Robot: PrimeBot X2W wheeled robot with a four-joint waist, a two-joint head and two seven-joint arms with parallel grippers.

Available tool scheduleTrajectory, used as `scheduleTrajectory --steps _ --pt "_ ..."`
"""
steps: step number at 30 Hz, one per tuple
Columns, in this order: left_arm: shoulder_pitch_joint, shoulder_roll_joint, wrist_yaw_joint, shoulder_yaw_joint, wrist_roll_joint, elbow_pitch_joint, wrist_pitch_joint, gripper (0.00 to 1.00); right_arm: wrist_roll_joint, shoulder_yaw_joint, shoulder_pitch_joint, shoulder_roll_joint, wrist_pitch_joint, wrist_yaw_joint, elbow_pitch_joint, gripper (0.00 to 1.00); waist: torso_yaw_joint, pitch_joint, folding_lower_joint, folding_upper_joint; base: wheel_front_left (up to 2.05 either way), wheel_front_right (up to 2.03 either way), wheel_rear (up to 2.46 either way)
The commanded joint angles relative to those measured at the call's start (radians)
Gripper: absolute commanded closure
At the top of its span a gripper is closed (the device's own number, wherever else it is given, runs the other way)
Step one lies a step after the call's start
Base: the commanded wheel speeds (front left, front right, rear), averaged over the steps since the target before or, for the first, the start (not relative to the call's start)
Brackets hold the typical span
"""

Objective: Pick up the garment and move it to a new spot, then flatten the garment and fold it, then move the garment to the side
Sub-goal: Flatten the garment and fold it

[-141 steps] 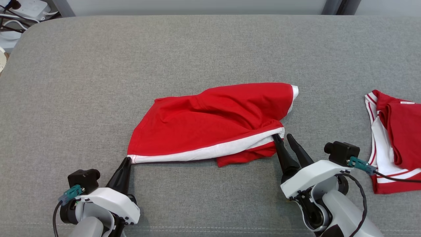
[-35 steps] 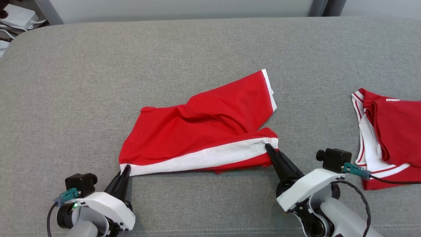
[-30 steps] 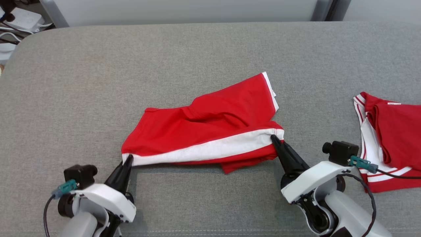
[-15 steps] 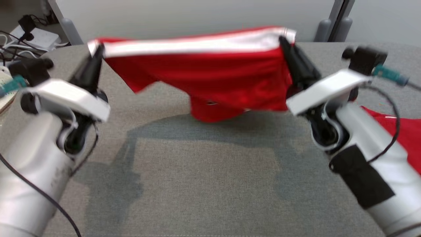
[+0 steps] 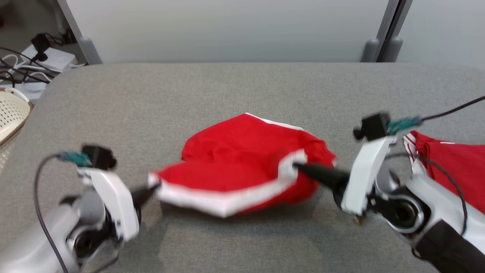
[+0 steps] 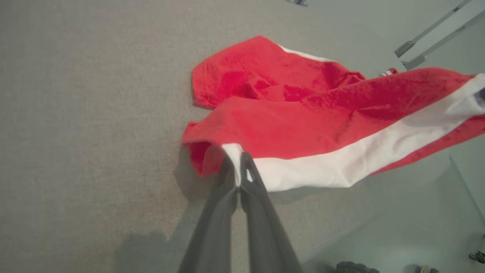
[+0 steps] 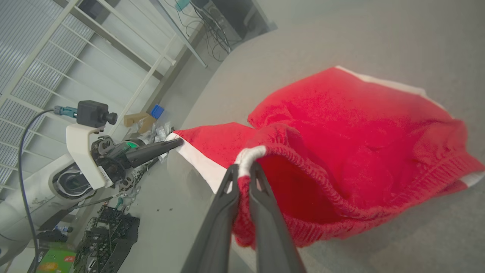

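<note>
The garment (image 5: 242, 159) is red with a white band along one edge and lies bunched in the middle of the grey surface (image 5: 227, 87). My left gripper (image 5: 151, 188) is shut on the band's left corner (image 6: 233, 151). Shut on the band's right corner is my right gripper (image 5: 297, 165), with the white edge pinched between its fingers (image 7: 246, 159). The band (image 5: 227, 201) sags between the two grippers, just above the surface. In the right wrist view the left gripper (image 7: 180, 142) points in from the left, holding its corner.
A second red and white garment (image 5: 451, 163) lies at the right edge of the surface, behind my right arm. A cream basket (image 5: 11, 113) sits off the left edge, with cables and a power strip (image 5: 41, 60) on the floor behind it.
Half a second ago both grippers held the garment stretched high in the air. They have swung down and towards each other, and its body now rests crumpled on the surface. The camera view has also shifted.
</note>
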State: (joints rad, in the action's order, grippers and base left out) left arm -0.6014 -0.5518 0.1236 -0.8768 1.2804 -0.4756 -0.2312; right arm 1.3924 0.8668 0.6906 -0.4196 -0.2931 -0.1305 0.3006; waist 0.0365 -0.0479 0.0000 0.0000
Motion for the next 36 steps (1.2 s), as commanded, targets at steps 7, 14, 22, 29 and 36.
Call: scheduleTrajectory --steps 7,14,22,29,36 --pt "0.029 -0.294 0.007 -0.043 0.243 0.318 -0.412 1.0 0.096 0.034 -0.035 -0.128 -0.294 0.0 -0.132 1.0 -0.026 -0.186 0.0 0.0 0.0 0.0 0.0" --pt "-0.389 -0.25 0.007 0.227 0.14 0.178 -0.114 1.0 -0.161 -0.202 0.461 0.16 -0.035 0.0 0.323 1.0 -0.064 -0.465 0.0 0.0 0.0 0.0 0.0" --pt "-0.715 -0.221 0.007 0.278 0.002 0.154 0.234 1.0 -0.324 -0.365 0.875 0.333 0.141 0.0 0.537 1.0 -0.086 -0.55 0.0 0.0 0.0 0.0 0.0" --pt "-0.625 -0.243 0.007 0.184 0.066 0.149 0.303 1.0 -0.322 -0.38 0.786 0.352 0.12 0.0 0.57 1.0 -0.089 -0.616 0.0 0.0 0.0 0.0 0.0" --pt "-0.399 -0.203 0.007 0.082 0.158 0.167 0.467 1.0 -0.271 -0.366 0.485 0.322 0.162 0.0 0.449 1.0 -0.073 -0.596 0.0 0.0 0.0 0.0 0.0"
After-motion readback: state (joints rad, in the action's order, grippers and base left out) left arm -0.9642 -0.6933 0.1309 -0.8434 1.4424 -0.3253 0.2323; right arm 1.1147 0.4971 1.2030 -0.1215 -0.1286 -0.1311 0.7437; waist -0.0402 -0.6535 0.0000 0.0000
